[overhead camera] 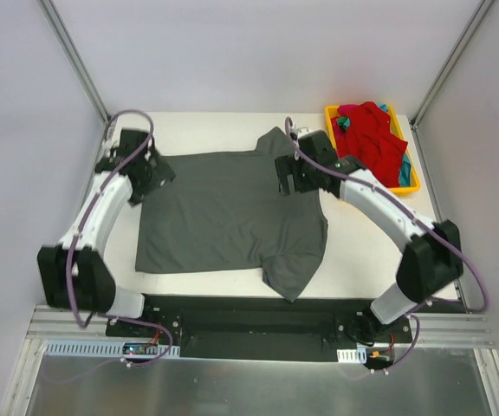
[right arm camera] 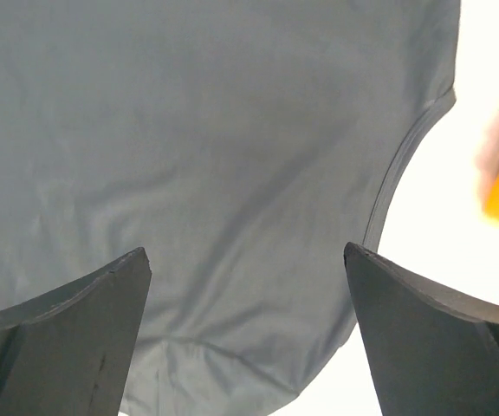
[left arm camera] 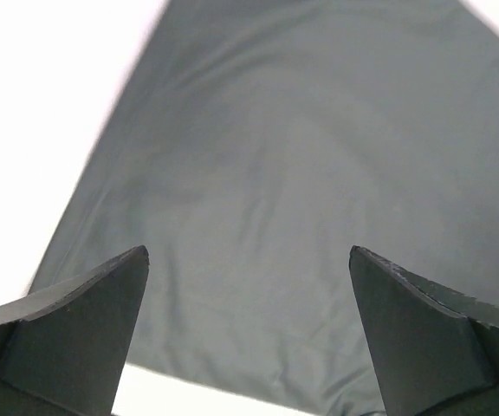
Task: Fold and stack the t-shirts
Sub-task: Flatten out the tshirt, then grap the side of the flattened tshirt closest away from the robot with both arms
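Now: grey shirt (overhead camera: 232, 212) lies spread flat mid-bench (overhead camera: 353, 260), hem to the left, one sleeve at the far edge and one at the near right. Cloth looks light, soft and limp. My judgement is that it will sag and crease if lifted by one point, so pinch it at two matched spots on an edge or corner and pick up a single layer only.

Left tool (left arm camera: 248, 253) hangs over the far-left hem corner with its fingers apart and nothing held. Right tool (right arm camera: 245, 250) hangs over the far-right part, beside a curved seam, also spread and empty.

Yellow tray (overhead camera: 416, 184) sits at the far right corner. It holds a bunched red shirt (overhead camera: 372, 139), with a bit of teal shirt (overhead camera: 344, 124) showing at its edge.
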Controlling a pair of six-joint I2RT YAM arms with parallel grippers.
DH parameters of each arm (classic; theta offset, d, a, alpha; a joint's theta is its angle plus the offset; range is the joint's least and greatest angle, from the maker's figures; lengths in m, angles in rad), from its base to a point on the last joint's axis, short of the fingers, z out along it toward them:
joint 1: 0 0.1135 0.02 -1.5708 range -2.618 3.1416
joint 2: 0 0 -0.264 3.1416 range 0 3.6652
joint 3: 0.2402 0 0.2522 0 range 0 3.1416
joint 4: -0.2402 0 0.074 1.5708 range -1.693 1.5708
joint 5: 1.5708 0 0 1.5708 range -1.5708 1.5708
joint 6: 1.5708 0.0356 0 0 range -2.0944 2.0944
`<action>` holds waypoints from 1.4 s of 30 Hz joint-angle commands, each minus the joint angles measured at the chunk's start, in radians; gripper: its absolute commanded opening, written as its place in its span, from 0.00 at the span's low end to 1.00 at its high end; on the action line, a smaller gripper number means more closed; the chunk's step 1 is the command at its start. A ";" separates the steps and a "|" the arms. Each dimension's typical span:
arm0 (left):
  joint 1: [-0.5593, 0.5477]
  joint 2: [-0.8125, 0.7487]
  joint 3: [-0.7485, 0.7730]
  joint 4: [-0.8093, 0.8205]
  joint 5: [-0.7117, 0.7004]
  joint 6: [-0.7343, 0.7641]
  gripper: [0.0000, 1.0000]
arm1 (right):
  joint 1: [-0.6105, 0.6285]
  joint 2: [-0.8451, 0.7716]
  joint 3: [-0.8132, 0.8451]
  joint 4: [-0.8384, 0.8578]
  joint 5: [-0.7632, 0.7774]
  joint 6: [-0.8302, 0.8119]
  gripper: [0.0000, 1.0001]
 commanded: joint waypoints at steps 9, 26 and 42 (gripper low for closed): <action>0.006 -0.573 -0.742 -0.098 -0.249 -0.424 0.96 | 0.145 -0.399 -0.506 0.146 0.020 0.136 0.96; 0.007 -0.531 -0.858 -0.071 -0.291 -0.567 0.52 | 0.153 -0.454 -0.582 0.143 0.053 0.101 0.96; 0.009 -0.422 -0.861 0.040 -0.328 -0.563 0.35 | 0.225 -0.537 -0.654 0.111 0.030 0.050 0.96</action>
